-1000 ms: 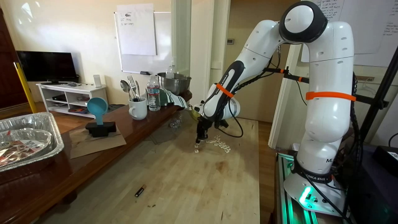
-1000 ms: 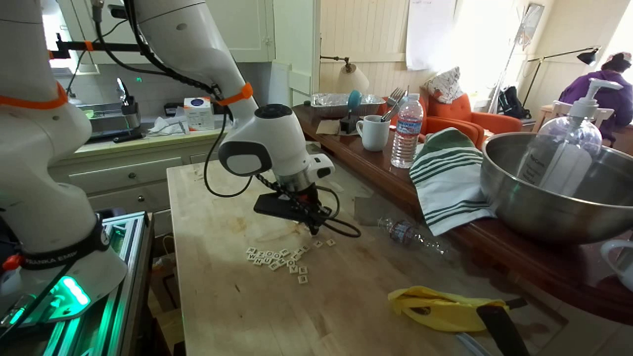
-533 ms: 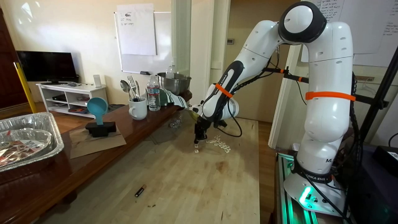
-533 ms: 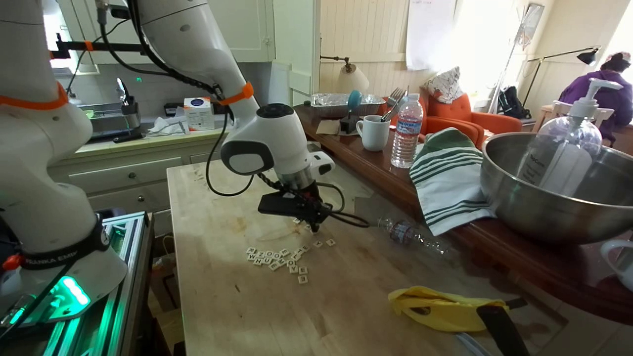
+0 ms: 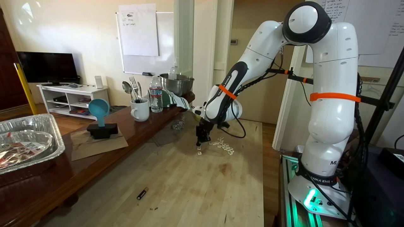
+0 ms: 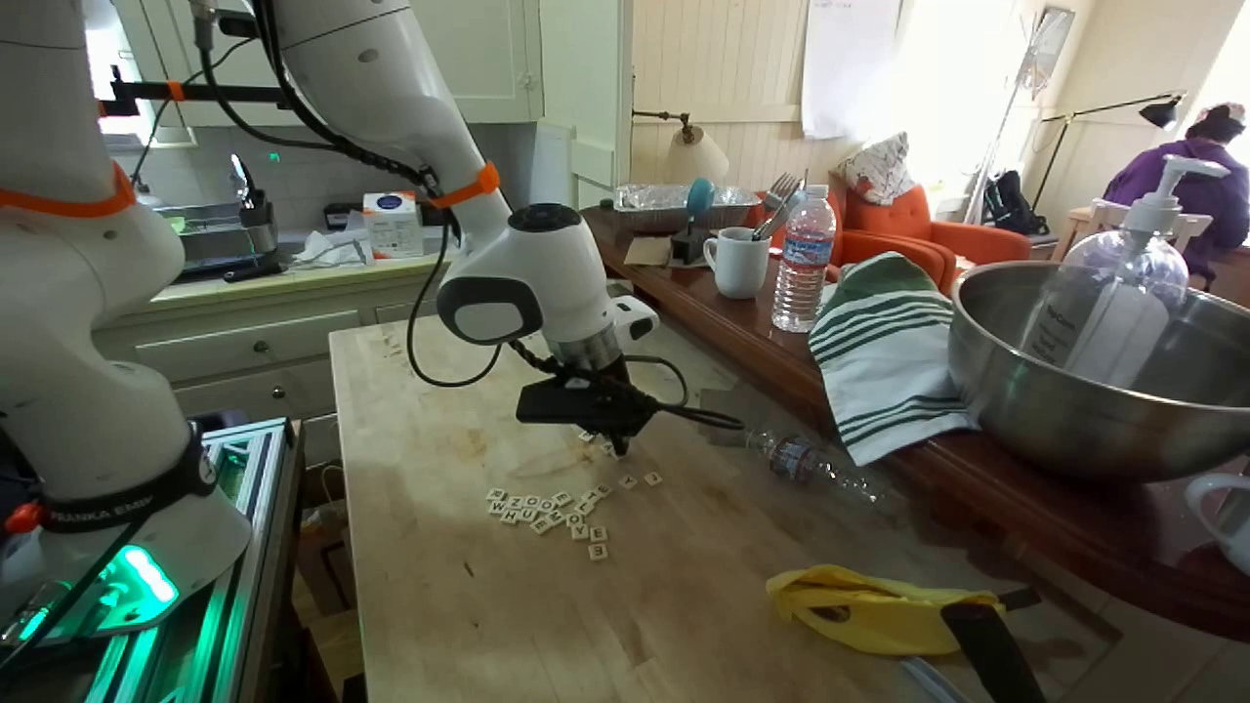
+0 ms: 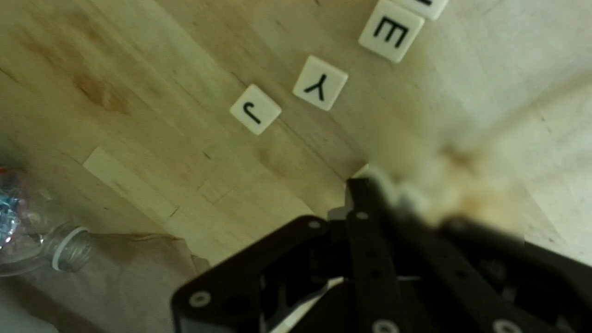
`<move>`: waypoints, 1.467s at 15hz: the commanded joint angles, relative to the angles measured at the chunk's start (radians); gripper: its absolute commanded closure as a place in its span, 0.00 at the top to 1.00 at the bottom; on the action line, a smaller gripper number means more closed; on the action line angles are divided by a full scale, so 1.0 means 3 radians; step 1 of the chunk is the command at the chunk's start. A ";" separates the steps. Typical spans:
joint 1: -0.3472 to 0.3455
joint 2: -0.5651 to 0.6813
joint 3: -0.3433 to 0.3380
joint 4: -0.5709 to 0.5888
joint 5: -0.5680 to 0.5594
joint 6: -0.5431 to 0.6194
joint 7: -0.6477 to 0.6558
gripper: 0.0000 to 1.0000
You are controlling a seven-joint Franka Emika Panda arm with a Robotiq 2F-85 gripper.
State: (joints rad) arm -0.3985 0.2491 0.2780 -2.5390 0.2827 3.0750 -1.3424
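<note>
Closed gripper sits low at a small letter tile

We see the black two-fingered gripper (image 6: 620, 451) low over the pale wooden counter (image 6: 439, 615), its fingers drawn together. In the wrist view, one corner of a small square cream-coloured tile (image 7: 361, 171) shows at the fingertips; black metal and a blur hide the rest, so we cannot tell whether the tile is touched or pinched.

It lies well in from both the counter's edge by the robot's base and the opposite edge, along the dark reddish-brown wooden ledge (image 5: 139, 130). Near it are a similar tile lettered J (image 7: 255, 109) and one lettered Y (image 7: 320, 83), apart from each other. The main scatter of cream letter tiles (image 6: 546, 506) lies closer to the base-side edge. Toward the ledge-side edge, a clear plastic bottle (image 6: 811, 461) rests on its side.

We judge the tile very light, stiff and hard to break, with a smooth face likely to slide under a light push. Being thin, it offers little to pinch: we would take hold across two opposite side edges, with the fingertips close to the wood and squared to the tile.
</note>
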 commanded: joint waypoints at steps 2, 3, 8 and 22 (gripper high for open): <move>-0.0079 0.0203 0.0093 -0.0014 -0.0048 -0.0092 -0.0225 0.00; -0.0082 0.0203 0.0099 -0.0014 -0.0047 -0.0094 -0.0238 0.00; -0.0107 0.0199 0.0163 -0.0020 -0.0012 -0.0125 -0.0231 0.00; -0.0134 0.0125 0.0259 -0.0093 -0.0061 -0.0269 -0.0355 0.00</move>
State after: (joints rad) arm -0.4275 0.2420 0.3459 -2.5405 0.2777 3.0333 -1.4071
